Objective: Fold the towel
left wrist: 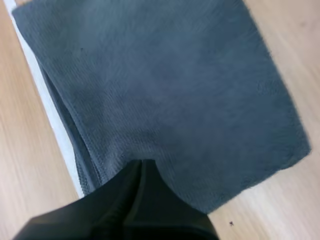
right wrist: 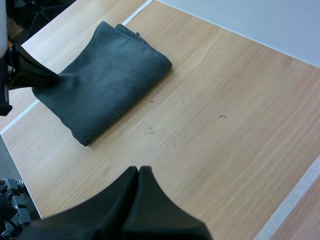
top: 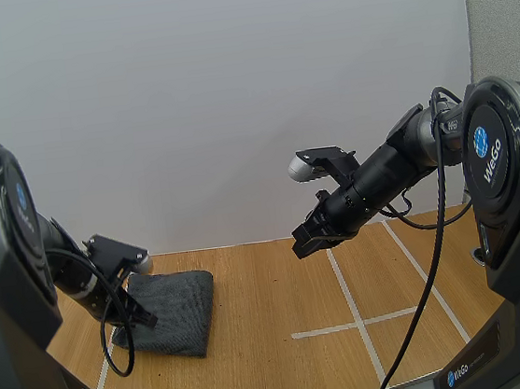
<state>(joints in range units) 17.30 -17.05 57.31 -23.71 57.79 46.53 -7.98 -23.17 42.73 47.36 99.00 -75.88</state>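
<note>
1. High view: the folded dark grey towel (top: 179,307) lies on the left part of the wooden table (top: 278,352), right beside a white tape line (top: 347,297). My left gripper (top: 138,315) is down at the towel's left edge. My right gripper (top: 305,244) hangs above the table's middle, its fingers together.
2. Left wrist view: my left gripper (left wrist: 142,164) forms one dark wedge, with the tips together on top of the towel (left wrist: 175,90) near its edge. A white tape strip (left wrist: 52,115) runs along the towel's side.
3. Right wrist view: my right gripper (right wrist: 139,170) is closed on nothing, over bare table (right wrist: 225,100). The towel (right wrist: 107,80) lies flat farther off. The left gripper (right wrist: 52,76) is at its edge, where the fabric lies flat.
</note>
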